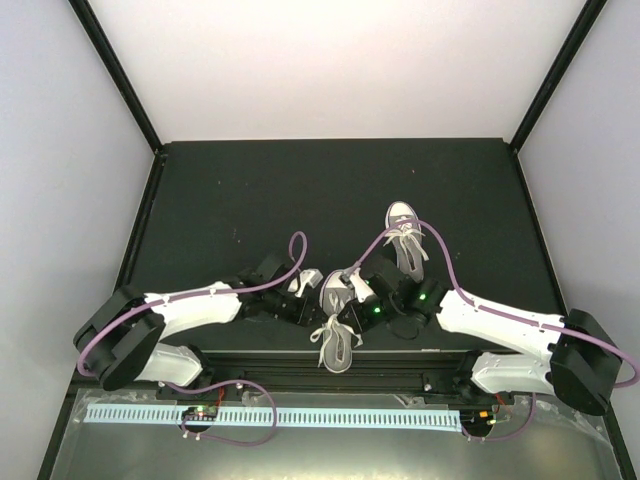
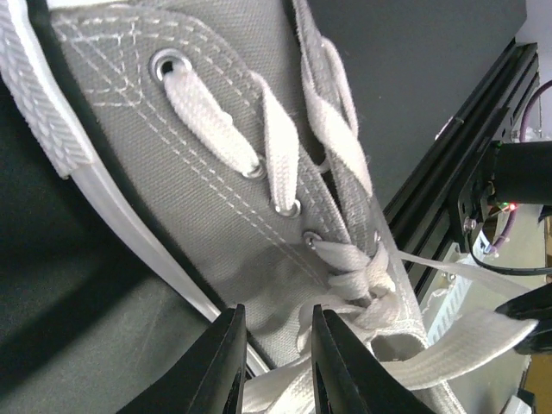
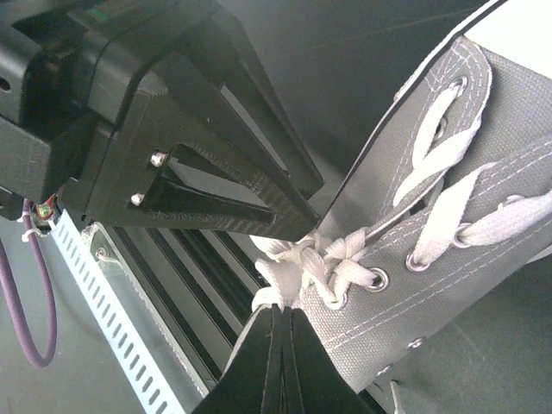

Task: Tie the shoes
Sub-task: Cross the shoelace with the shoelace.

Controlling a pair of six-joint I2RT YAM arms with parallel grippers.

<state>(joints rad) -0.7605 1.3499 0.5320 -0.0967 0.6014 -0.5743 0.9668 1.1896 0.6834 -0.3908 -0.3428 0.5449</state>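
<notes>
Near shoe [image 1: 333, 292], left gripper [image 2: 276, 358] slightly open astride its side, knot [image 2: 366, 276] at 1 o'clock, right gripper [image 3: 277, 323] closed pinching lace [image 3: 267, 293], knot at 12 o'clock

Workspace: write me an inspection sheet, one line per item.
Surface: dark table, faint specks.
Job's things: near shoe between both arms, laces knotted at the top eyelets, no bow, ends trailing nearward; far shoe apart from it, toe pointing away, lacing too small to judge.
Clutter: nothing seen.
End effectors: left end effector jaws narrowly apart, beside the knot; right end effector shut on a white lace.
Cables: purple cables loop along each arm; one crosses the far shoe in the top view.
Surroundings: white walls, black frame posts.
</notes>
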